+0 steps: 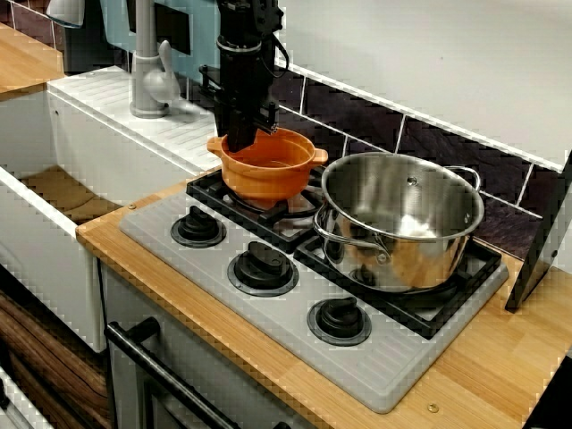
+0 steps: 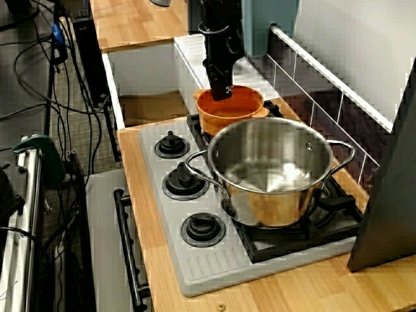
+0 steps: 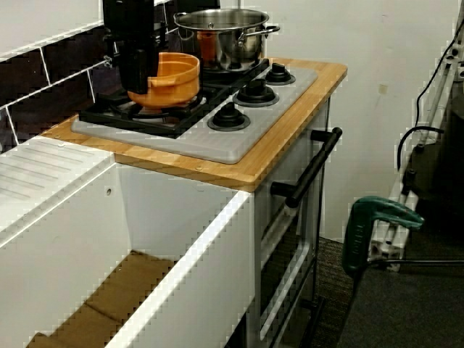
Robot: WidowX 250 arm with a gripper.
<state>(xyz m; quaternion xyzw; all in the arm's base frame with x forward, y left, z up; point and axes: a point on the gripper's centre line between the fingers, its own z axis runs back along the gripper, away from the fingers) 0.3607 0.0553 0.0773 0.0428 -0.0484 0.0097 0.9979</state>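
- The black hand (image 1: 239, 140) comes straight down onto the orange pot (image 1: 273, 174), at the edge on the sink side.
- In the front view its tips sit right at the pot's rim and touch it.
- In the view from the sink end, the hand (image 3: 138, 81) covers that side of the orange pot (image 3: 174, 76), just beside a small handle.
- I cannot tell if the hand is pinching the rim or is a bit apart, as its tips are dark and close together.
- The orange pot stands upright on the back black grate (image 1: 281, 217), the one nearest the sink (image 3: 181, 246).
- Inside it I see only its smooth orange floor.
- The big steel pot (image 1: 402, 237) stands just beside it on the next grate, and the two look very close.
- Its inside shows only shiny metal.
- The orange pot is round, low and dull, like plastic.
- The steel pot is round, taller and mirror-bright, with two thin loop handles.
- The stove top (image 1: 375, 366) is grey with fine lines, and has three round black knobs (image 1: 262, 261) in a row.
- It lies on a light wooden surface (image 1: 500, 375).
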